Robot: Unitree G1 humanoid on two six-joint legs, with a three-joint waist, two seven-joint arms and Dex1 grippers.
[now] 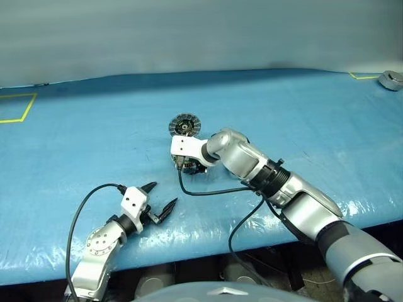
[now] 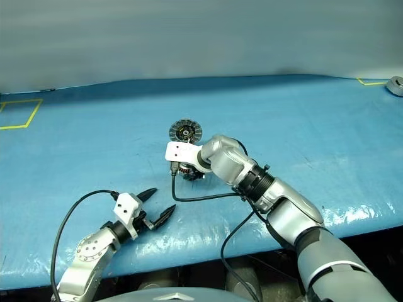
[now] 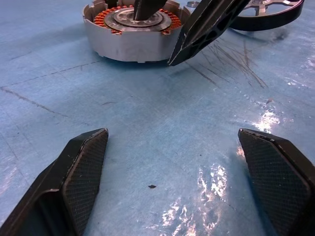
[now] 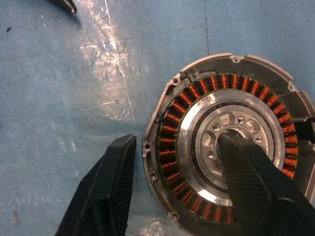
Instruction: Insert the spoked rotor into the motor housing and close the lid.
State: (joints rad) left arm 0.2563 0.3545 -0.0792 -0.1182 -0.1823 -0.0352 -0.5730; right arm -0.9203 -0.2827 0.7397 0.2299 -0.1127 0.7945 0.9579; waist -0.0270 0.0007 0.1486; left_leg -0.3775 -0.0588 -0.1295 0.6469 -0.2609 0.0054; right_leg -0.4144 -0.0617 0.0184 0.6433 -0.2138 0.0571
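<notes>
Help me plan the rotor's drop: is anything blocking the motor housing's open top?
Yes. The right gripper straddles the motor housing wall, one finger down on its silver centre, the other outside, over the table. The spoked rotor lies beside the housing; the lid stands open, clear of the cup.

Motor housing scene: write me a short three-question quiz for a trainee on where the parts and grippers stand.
1. True or false: the rotor already sits inside the housing.
2. Where are the right gripper's fingers? A: both outside the housing. B: one outside its wall, one on its silver centre. C: shut on the lid.
3. Fill in: the left gripper's jaws are ____.
Key: 1 false, the rotor lies beside the housing; 2 B; 3 open.
</notes>
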